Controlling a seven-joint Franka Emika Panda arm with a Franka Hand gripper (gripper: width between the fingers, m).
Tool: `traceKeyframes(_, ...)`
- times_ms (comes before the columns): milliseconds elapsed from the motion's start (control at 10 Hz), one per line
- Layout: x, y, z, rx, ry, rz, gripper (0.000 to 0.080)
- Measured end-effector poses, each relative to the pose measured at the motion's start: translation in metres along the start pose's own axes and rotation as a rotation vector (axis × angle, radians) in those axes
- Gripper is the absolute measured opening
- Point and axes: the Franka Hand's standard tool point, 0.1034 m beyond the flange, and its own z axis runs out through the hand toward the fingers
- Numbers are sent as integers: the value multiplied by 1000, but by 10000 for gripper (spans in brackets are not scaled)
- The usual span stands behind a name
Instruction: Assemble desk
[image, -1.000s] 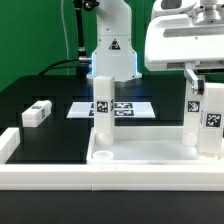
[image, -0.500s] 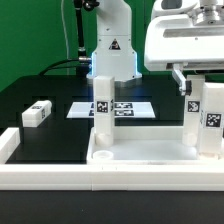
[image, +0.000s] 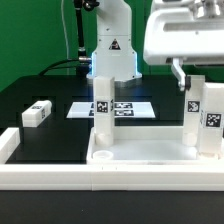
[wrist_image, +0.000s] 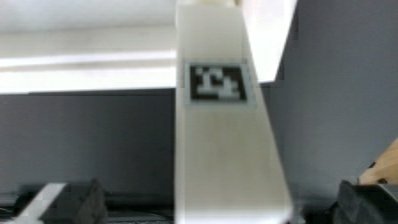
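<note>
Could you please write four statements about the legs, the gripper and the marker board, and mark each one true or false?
1. A loose leg lies on the table. True.
2. The gripper is shut on a leg. False: it is open, with its fingers clear of the upright leg between them.
3. A corner leg stands upright on the tabletop. True.
4. The marker board lies on the tabletop. False: it lies on the table, behind it.

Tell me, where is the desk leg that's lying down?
The lying leg rests flat on the black table at the exterior view's left, just left of the marker board.
</note>
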Motion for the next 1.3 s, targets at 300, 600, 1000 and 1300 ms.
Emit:
traceKeyframes(300,6,2,-3,-1,-147,27,649)
traceKeyframes(600,7,5,1,-16,-348,50,649)
traceKeyframes(1000,-2,9,8,-35,-496,72,649)
traceKeyframes(1300,-6,9,17,-50,-503,87,649)
